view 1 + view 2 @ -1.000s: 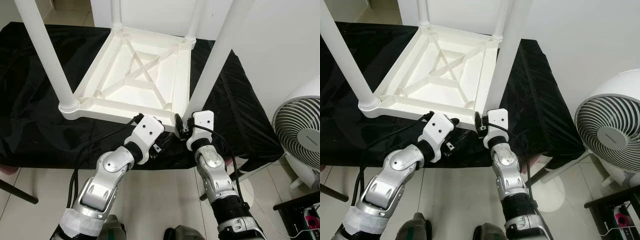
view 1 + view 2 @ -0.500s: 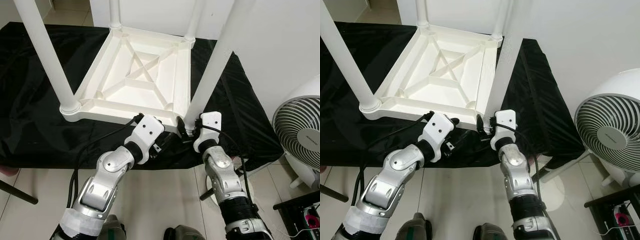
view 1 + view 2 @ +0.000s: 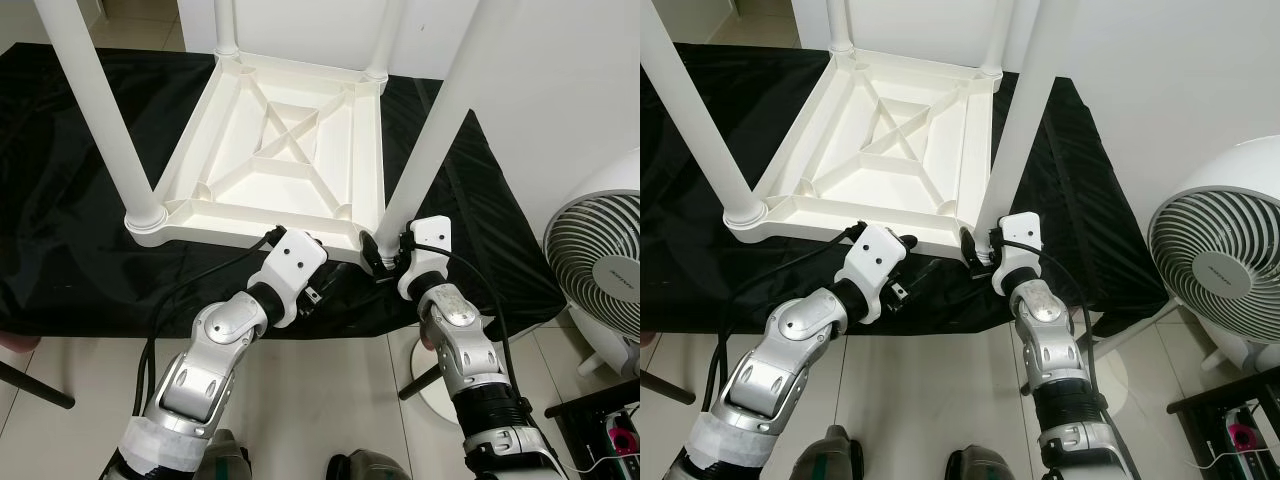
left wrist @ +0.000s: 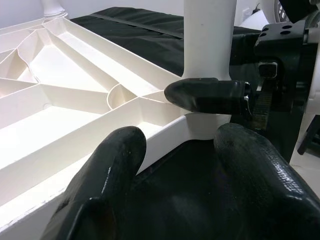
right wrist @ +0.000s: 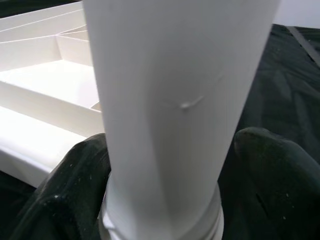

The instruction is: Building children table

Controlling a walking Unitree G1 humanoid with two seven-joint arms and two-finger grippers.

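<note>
The children's table (image 3: pixel 285 150), white plastic, lies upside down on a black cloth (image 3: pixel 60 250) with its legs standing up. At its near edge the left gripper (image 3: pixel 322 272) has its fingers spread apart, one fingertip (image 4: pixel 112 165) touching the rim. Just beside it, the right gripper (image 3: pixel 385 257) is clamped on the base of the near right leg (image 3: pixel 440 120). A white fan (image 3: pixel 600 270) stands at the far right.

All four white table legs (image 3: pixel 98 110) run off the top edge, their ends unseen.
</note>
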